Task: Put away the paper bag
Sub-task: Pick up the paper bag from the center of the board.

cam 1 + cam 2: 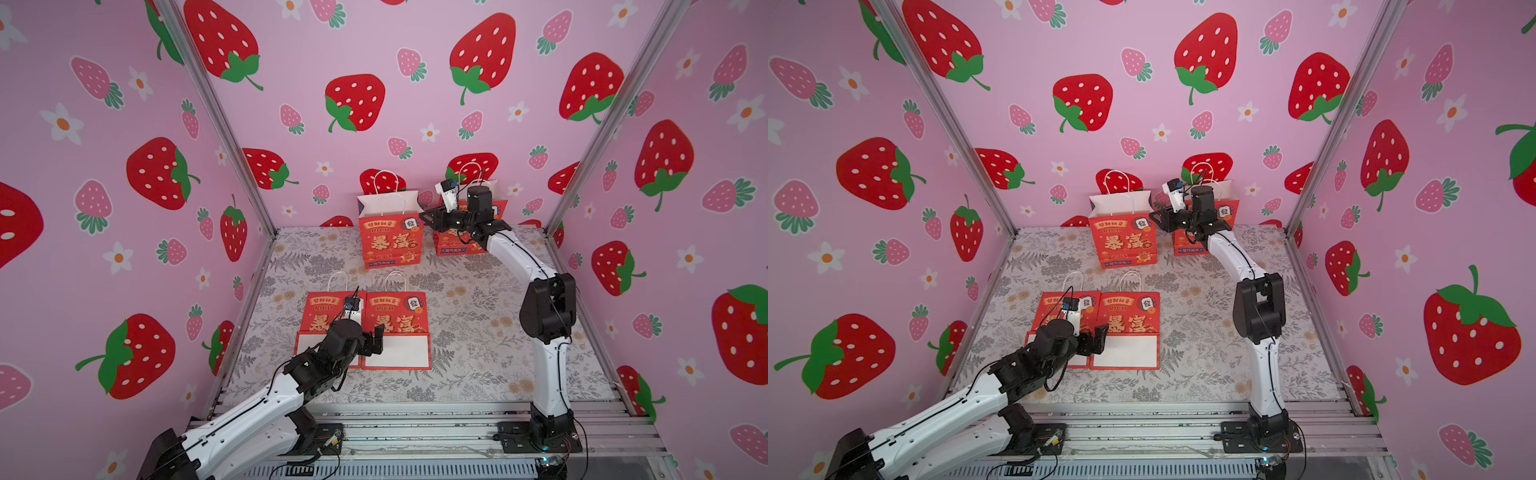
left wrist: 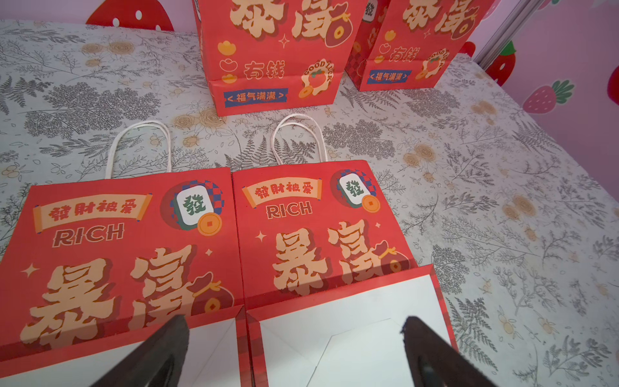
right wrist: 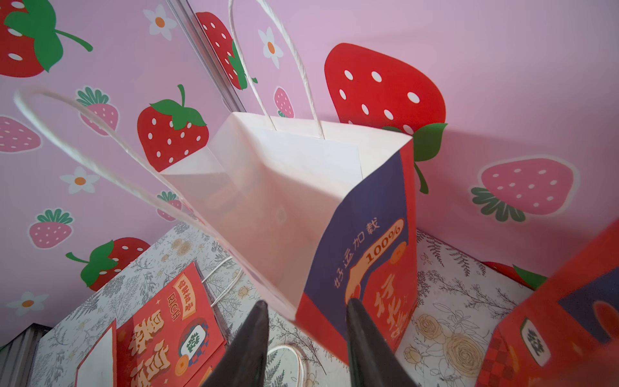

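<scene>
Two red paper bags stand open at the back, one (image 1: 390, 241) left of the other (image 1: 455, 245), which my right arm partly hides. Another two lie flat in front, side by side (image 1: 322, 316) (image 1: 397, 320). My right gripper (image 1: 426, 218) (image 3: 306, 303) is at the top right corner of the left standing bag (image 3: 284, 201). Its jaws straddle that corner and stand part shut, with a gap still beside one finger. My left gripper (image 1: 376, 340) (image 2: 294, 320) hovers wide open over the white folded bottoms of the flat bags (image 2: 318, 234) (image 2: 117, 251), holding nothing.
The floral mat (image 1: 478, 332) is walled by strawberry panels on three sides, with metal posts (image 1: 582, 166) at the back corners. Both arm bases sit on the metal rail (image 1: 415, 419) at the front. The flat bags' white handles (image 2: 298, 134) point toward the standing bags.
</scene>
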Motion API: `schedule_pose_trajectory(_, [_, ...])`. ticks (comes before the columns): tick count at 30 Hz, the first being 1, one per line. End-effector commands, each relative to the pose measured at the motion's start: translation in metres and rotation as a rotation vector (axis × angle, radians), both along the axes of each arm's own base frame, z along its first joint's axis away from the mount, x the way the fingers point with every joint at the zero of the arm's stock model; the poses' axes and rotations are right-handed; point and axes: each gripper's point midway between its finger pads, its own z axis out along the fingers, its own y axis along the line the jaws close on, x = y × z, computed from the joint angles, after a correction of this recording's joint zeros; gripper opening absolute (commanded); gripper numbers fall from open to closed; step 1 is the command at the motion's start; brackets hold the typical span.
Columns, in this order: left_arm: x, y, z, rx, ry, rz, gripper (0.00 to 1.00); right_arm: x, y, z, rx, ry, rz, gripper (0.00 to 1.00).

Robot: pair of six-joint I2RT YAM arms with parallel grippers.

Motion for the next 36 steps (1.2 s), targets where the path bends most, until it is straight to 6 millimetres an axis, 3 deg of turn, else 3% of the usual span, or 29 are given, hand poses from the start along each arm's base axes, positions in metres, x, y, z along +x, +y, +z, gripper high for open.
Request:
schedule_pose_trajectory(1, [0.000,-0.001,0.011,-0.023,-0.013,0.002,1.00,0.001,0.013,0.002,0.026,-0.005,0.036,0.32])
schedule_pose_trajectory(9, [-0.001,0.000,0.012,-0.025,-0.012,0.006,0.99,-0.006,0.018,0.014,0.043,0.002,0.050,0.00])
schedule_pose_trajectory(16, [-0.004,0.007,0.020,-0.047,-0.033,0.025,0.99,-0.030,0.014,0.052,0.056,-0.014,0.073,0.00])
schedule_pose_trajectory(20, [-0.008,0.015,0.035,-0.097,-0.065,0.051,0.99,-0.053,0.008,0.080,0.076,-0.019,0.087,0.00])
schedule_pose_trajectory(24, [-0.011,0.025,0.067,-0.146,-0.106,0.072,1.00,-0.082,-0.003,0.110,0.082,-0.028,0.095,0.00])
schedule_pose_trajectory(28, [-0.013,0.035,0.117,-0.220,-0.164,0.079,0.99,-0.114,-0.014,0.137,0.080,-0.014,0.107,0.00])
schedule_pose_trajectory(36, [-0.012,0.045,0.202,-0.413,-0.213,0.032,1.00,-0.211,-0.044,0.179,0.081,0.014,0.172,0.00])
